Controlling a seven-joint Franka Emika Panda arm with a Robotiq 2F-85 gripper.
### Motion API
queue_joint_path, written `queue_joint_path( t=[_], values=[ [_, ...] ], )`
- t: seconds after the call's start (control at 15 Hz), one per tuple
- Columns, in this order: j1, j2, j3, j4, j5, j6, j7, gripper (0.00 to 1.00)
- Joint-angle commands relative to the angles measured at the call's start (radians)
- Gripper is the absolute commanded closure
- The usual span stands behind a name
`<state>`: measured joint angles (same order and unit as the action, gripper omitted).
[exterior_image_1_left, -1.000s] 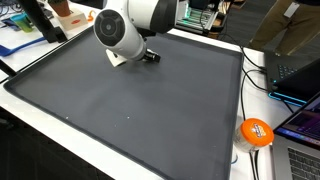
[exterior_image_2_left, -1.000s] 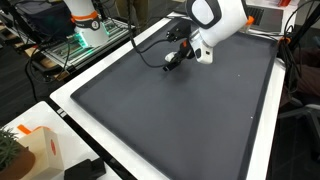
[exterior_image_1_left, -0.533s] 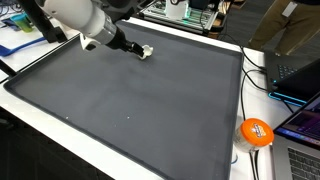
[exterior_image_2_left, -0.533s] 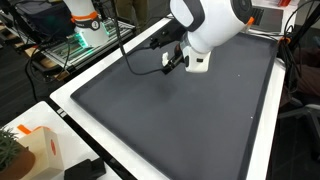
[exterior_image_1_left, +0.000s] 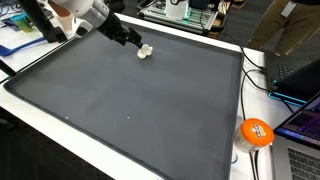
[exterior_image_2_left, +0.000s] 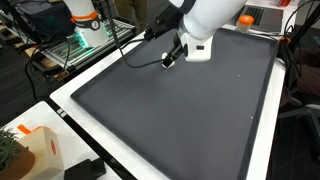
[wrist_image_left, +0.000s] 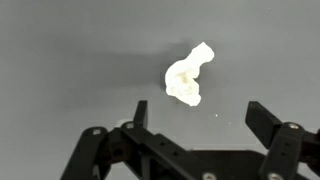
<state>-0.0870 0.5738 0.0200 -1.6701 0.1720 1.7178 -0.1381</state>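
Gripper (wrist_image_left: 200, 114): jaws spread wide, nothing held or touched. In the wrist view only the two dark fingers (wrist_image_left: 141, 112) and part of the linkage show, and the rest is cut off by the lower edge. In an exterior view it is a dark shape whose fingertips cannot be told apart.

White lump (wrist_image_left: 188, 78): small, crumpled and irregular, material not discernible. It lies on the mat just ahead of the open jaws, apart from both fingers. In an exterior view the white lump (exterior_image_1_left: 146, 51) sits near the mat's far edge, and in an exterior view it shows just below the gripper.

Grey mat (exterior_image_1_left: 130, 105): dark, with a raised rim, its corners partly out of frame.

Orange-lidded jar (exterior_image_1_left: 255, 131): off the mat, beside cables, markings too small to read.

Laptop (exterior_image_1_left: 300, 75): cut off by the frame edge
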Motion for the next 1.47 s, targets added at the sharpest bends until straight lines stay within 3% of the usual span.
queue_joint_path(
  t=[0.0,0.13,0.4,0.47,0.73,1.4],
  values=[
    [0.053,-0.146,-0.005,-0.167,-0.037,0.136,0.042,0.00],
    [0.099,-0.184,-0.018,-0.203,-0.094,0.202,0.133,0.00],
    [0.167,-0.179,-0.029,-0.142,-0.242,0.028,0.337,0.00],
    [0.138,-0.167,-0.012,-0.139,-0.196,0.076,0.264,0.00],
    [0.145,-0.167,-0.012,-0.134,-0.201,0.068,0.274,0.00],
    [0.139,0.002,-0.027,0.106,-0.197,-0.139,0.299,0.00]
  ],
)
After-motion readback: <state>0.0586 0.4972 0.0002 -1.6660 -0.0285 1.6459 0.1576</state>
